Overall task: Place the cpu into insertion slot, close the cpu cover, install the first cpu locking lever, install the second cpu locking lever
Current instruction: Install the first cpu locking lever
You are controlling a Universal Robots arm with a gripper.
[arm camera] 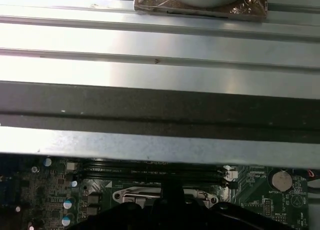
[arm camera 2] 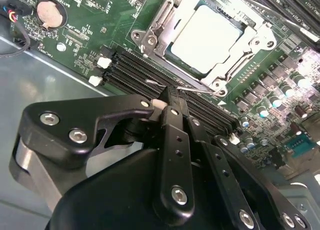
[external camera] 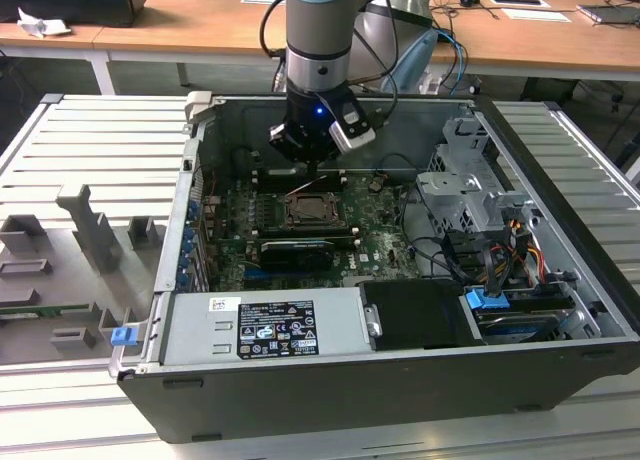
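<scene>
I'm holding the closed pincer (arm camera 2: 170, 97) at a thin locking lever (arm camera 2: 192, 90), just beside the cpu cover (arm camera 2: 200, 35).

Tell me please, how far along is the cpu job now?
Done: the cpu lies in the slot, and the cover looks closed over its edges. In hand: the shut claw holds nothing; its tip is at a thin wire lever beside the slot. Left: the levers; the one at the tip is not latched, and I cannot tell whether the other is.
</scene>
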